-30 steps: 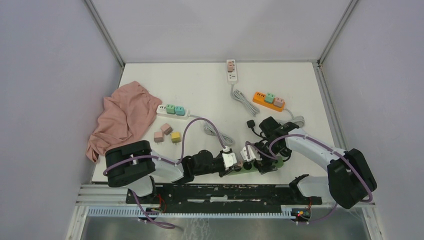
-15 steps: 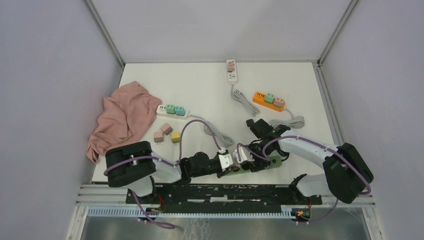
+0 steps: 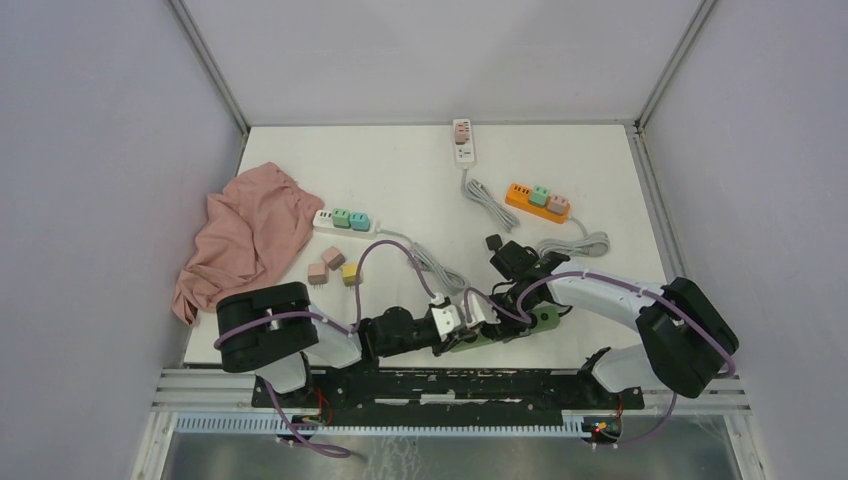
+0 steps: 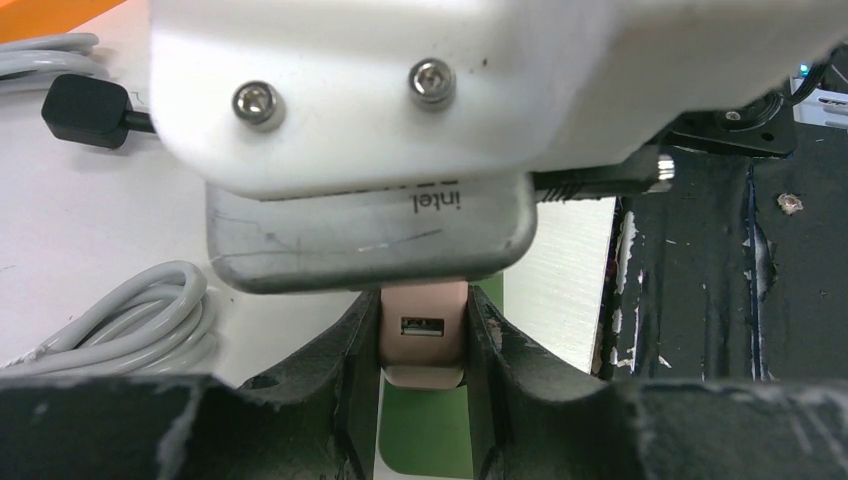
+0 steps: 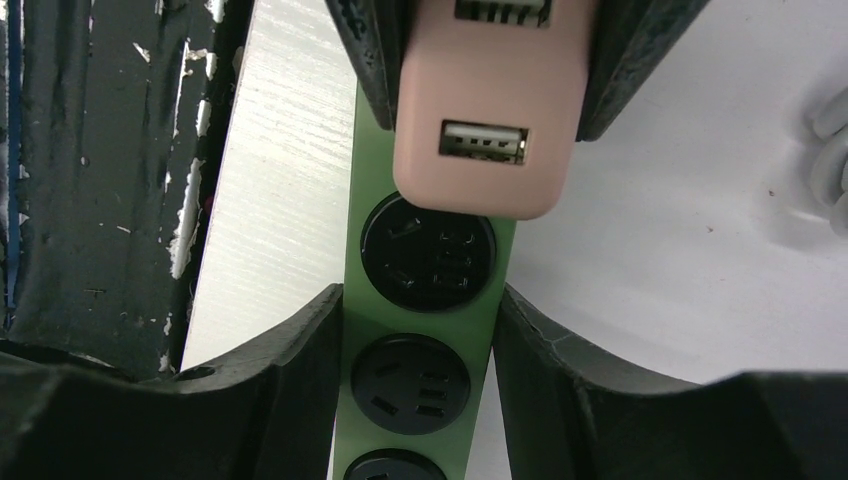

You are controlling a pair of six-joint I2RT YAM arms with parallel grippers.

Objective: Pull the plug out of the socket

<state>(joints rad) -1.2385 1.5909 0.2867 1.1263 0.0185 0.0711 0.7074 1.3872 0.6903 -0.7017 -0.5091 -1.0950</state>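
Between the tightly closed left jaws sits the pink plug (image 4: 422, 335), gripped for pulling, while the right jaws, half-closed, pinch the green socket strip (image 5: 478, 322) beside it, apparently anchoring it.

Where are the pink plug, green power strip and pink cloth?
pink plug (image 5: 490, 100): right wrist view, front face.
green power strip (image 5: 375, 170): right wrist view, bare left edge.
pink cloth (image 3: 245, 235): top view, middle.
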